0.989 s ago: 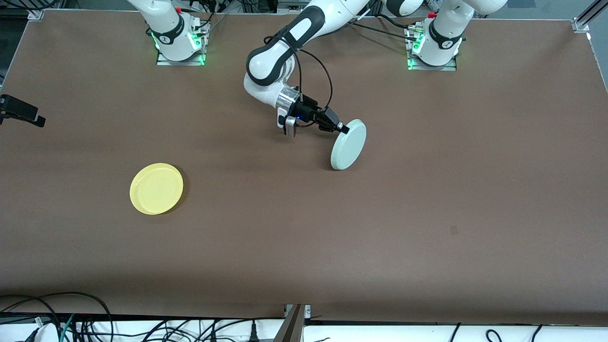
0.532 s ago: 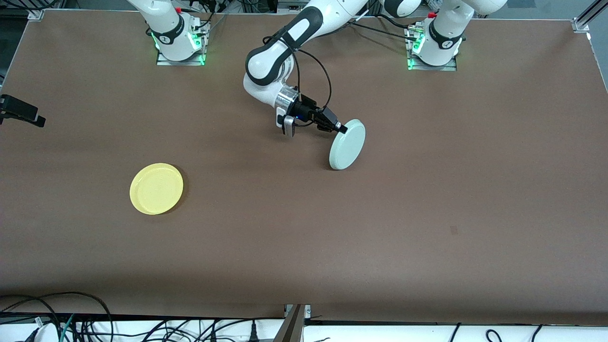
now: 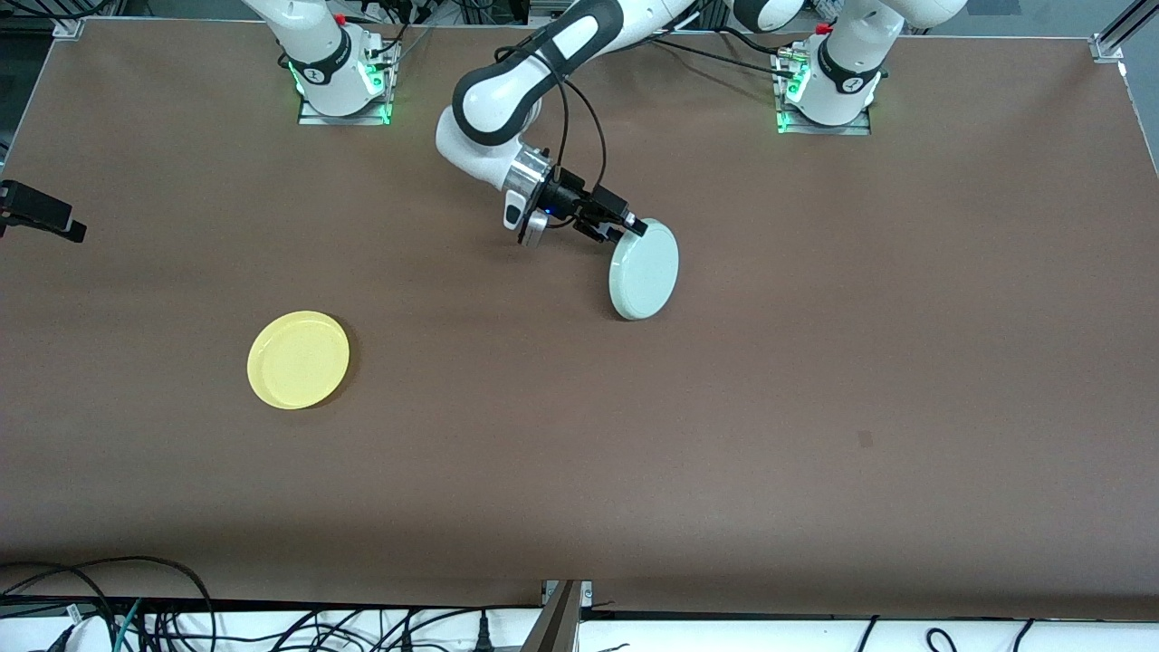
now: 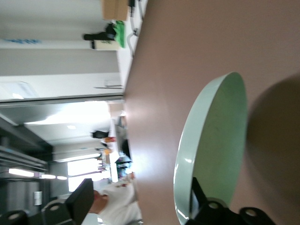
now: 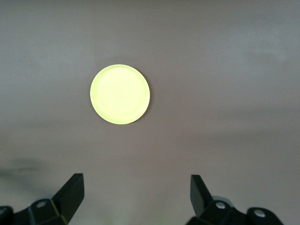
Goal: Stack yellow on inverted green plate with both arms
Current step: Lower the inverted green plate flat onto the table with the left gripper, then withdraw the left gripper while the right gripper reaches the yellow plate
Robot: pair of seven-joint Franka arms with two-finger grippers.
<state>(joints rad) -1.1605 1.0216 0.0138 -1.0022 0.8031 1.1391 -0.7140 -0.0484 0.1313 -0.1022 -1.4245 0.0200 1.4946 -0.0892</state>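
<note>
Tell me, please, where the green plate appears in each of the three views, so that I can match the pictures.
Front view: the green plate stands tilted on edge near the table's middle, its top rim at the left gripper.
Left wrist view: it fills the middle, seen edge-on, rim between the gripper's fingers.
Right wrist view: not in it; only the yellow plate shows.
Shared landmark: the brown table.

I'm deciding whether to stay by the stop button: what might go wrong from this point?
1. The green plate stands tilted on its edge at the left gripper; let go, it may roll or land right side up.
2. The right gripper hangs open high over the yellow plate, whose low rim gives little to grasp.
</note>
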